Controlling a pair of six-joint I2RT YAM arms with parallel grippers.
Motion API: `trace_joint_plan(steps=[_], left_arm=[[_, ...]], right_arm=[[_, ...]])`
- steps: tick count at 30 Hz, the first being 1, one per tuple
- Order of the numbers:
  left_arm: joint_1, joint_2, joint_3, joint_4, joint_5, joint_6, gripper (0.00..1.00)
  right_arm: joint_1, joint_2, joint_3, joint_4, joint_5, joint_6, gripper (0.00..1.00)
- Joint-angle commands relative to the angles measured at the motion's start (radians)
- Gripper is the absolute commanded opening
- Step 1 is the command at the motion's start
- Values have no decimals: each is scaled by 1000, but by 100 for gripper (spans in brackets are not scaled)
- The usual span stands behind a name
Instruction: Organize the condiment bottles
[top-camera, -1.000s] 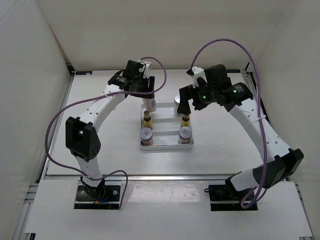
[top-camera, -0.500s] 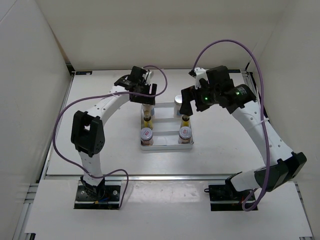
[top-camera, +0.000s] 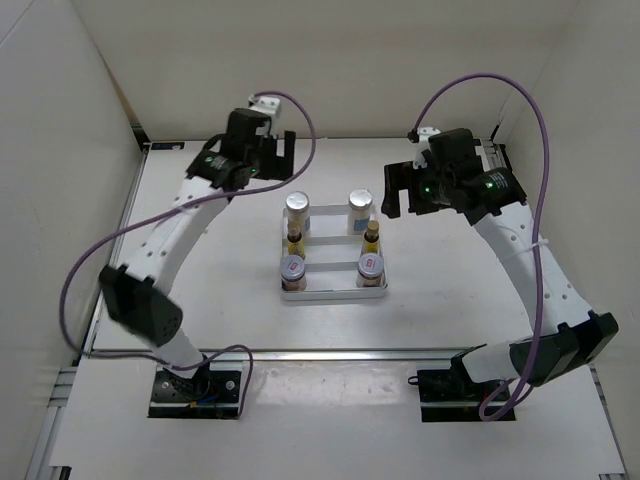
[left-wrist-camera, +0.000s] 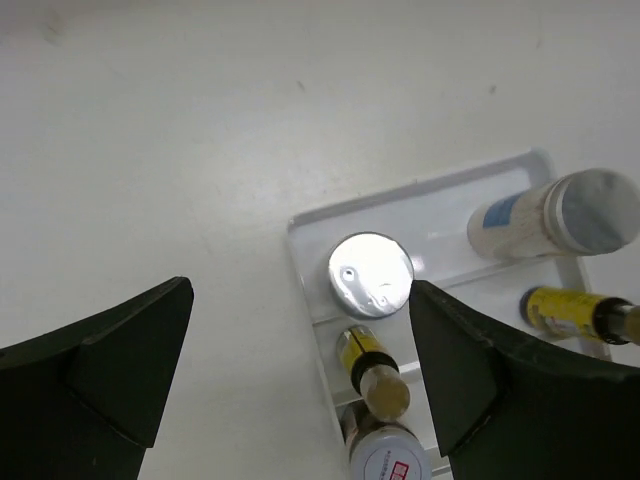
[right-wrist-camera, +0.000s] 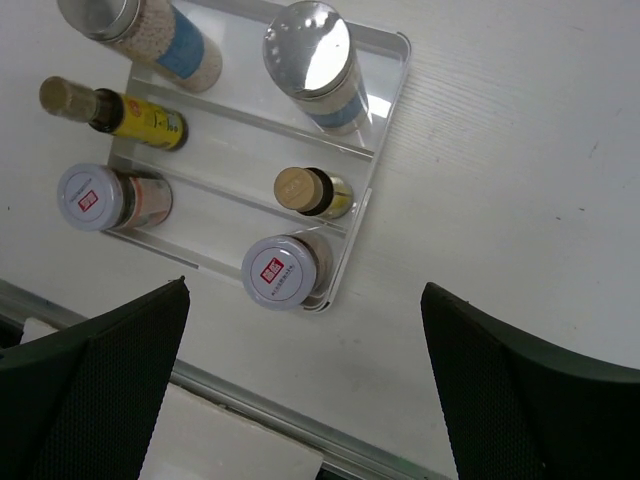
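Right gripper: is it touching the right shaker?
Apart. The right wrist view shows the right gripper open, its fingers at the bottom corners, tray and bare table between them and the shaker.

The left arm (top-camera: 165, 235) arched from its base at lower left toward the upper left of the top view, and the left gripper (top-camera: 279, 152) stood wide apart. The right arm (top-camera: 525, 255) curved up the right side, with the right gripper (top-camera: 394, 190) equally spread. In the left wrist view, dark fingers (left-wrist-camera: 95, 370) filled both lower corners.
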Motion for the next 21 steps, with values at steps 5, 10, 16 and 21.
trace_joint_plan(steps=[5,10,16,21], left_arm=[[21,-445,-223,92,-233,48,100],[41,-705,-483,157,-367,26,100],[41,-1011,-923,414,-401,106,100],[41,-1236,-1167,490,-436,106,100]], right_arm=[[-9,-33,17,1,71,22,100],[-19,-79,-60,19,194,45,100],[-46,-169,-192,19,367,124,100],[-71,-246,-276,32,398,147,100]])
